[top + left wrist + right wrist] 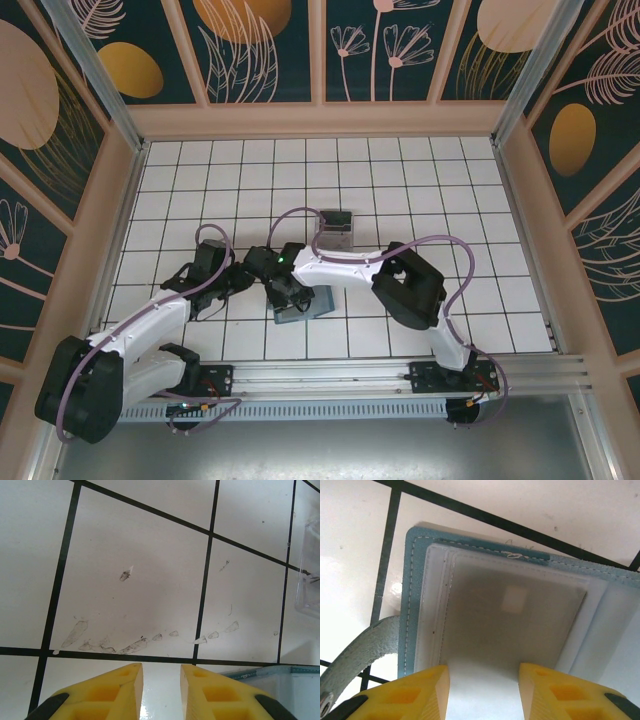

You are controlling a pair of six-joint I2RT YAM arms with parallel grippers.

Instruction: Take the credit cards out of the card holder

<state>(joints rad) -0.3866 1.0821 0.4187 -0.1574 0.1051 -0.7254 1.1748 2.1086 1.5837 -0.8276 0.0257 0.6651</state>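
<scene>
robot lab test cell — left arm (150, 325) and right arm (410, 285) bolted to aluminium rail (330, 375) at near edge, purple cables (455, 290) looped over them. white gridded table (400, 170) boxed in by printed teal panels (390, 50) with leaf and flower pattern — metal corner posts (88, 62).

My right arm (340, 265) hides part of the card holder (318, 303) from above. Its card (515, 625) looks blurred behind frosted plastic; the clear tray (310, 585) runs off frame right.
</scene>
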